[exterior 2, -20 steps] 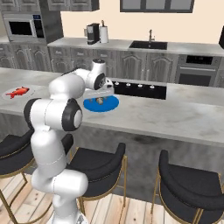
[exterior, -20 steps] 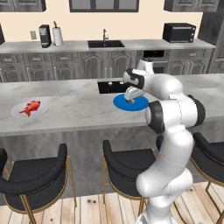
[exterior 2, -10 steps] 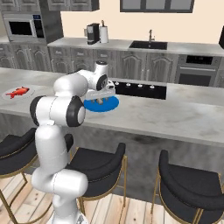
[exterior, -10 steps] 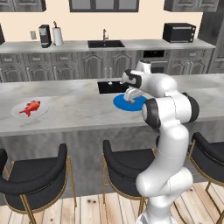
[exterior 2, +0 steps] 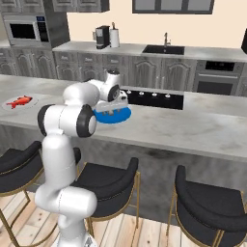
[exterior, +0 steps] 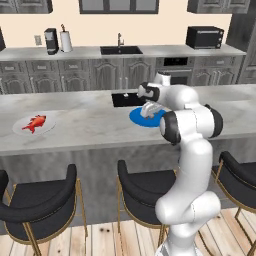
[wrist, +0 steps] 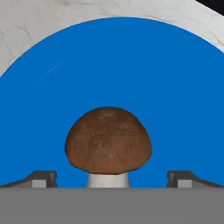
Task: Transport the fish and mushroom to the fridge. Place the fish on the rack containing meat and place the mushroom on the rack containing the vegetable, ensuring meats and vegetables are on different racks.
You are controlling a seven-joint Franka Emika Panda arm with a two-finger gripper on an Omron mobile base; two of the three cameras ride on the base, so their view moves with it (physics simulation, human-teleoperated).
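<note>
**Hand view: jaws wide apart over the mushroom on the blue plate**

The hand view shows the gripper [wrist: 111,179] with its jaws spread wide, one dark fingertip [wrist: 41,178] at each lower corner and nothing held between them. One mushroom [wrist: 108,144] lies on its side in the gap, brown cap beyond a short pale stem, midway between the tips and touching neither. It lies on a round blue plate [wrist: 131,65], which holds nothing else. Pale marbled counter [wrist: 26,22] shows beyond the plate's rim.

In the left base view the gripper [exterior: 149,111] hangs just above the blue plate [exterior: 136,117] on the long grey island counter [exterior: 90,125], next to a dark cooktop [exterior: 122,99] set into the counter. Well apart, toward the island's left end, one red fish [exterior: 34,123] lies alone on a pale round plate [exterior: 50,120]. That makes two plates, each with a single item.

The right base view shows the same layout from the other side: the gripper [exterior 2: 115,107] over the blue plate [exterior 2: 123,116], and the fish [exterior 2: 18,101] on its pale plate [exterior 2: 6,104] far to the left. Three dark stools [exterior 2: 207,212] stand along the island's near side. On the back counter stand a coffee machine [exterior 2: 101,36] and a paper-towel roll [exterior 2: 114,37], with a sink [exterior 2: 161,48] further along.
</note>
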